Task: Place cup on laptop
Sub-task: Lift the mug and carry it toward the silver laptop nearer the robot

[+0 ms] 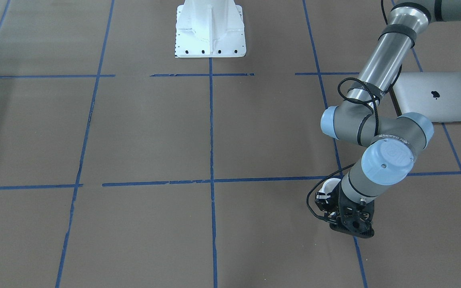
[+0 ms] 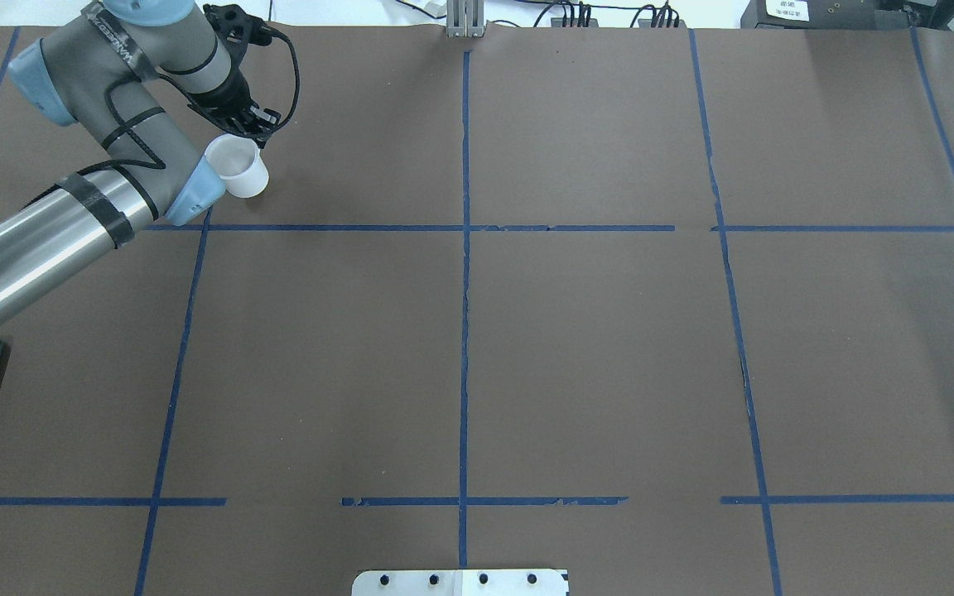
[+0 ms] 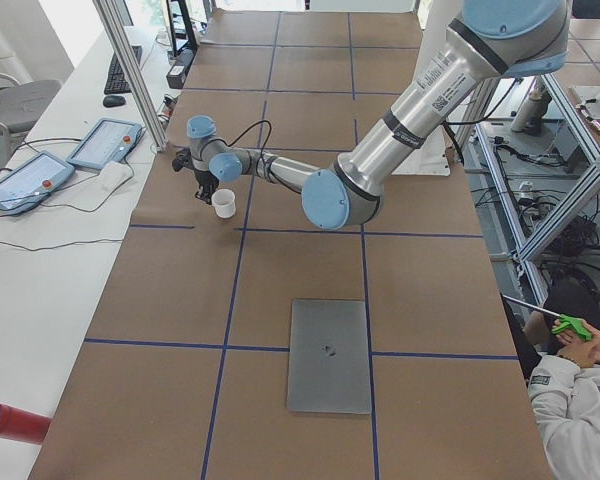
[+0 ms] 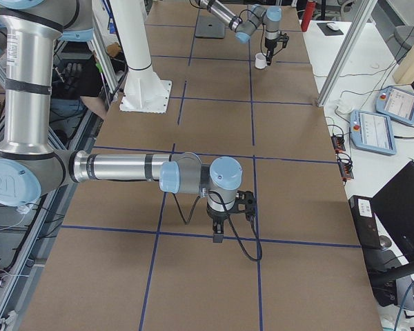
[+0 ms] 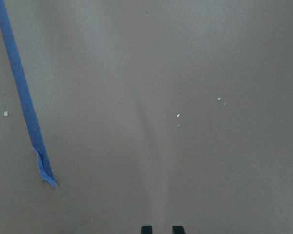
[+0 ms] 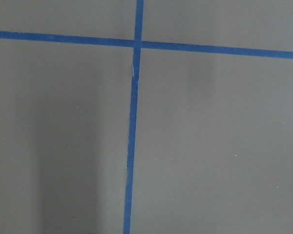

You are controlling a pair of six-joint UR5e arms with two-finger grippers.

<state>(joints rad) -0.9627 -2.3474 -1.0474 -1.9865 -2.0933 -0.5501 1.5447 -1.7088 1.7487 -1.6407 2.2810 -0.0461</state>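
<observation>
The small white cup stands upright on the brown paper at the far left of the table; it also shows in the front view, half hidden by the arm. My left gripper pinches the cup's rim, on the side away from the robot. In the left wrist view its fingertips sit close together over bare paper, so it looks nearly shut. The silver laptop lies closed near the robot's side, well apart from the cup. My right gripper shows only in the right side view; I cannot tell its state.
The white robot base stands at the middle of the robot's edge of the table. Blue tape lines divide the brown paper into squares. Tablets lie off the table's far edge.
</observation>
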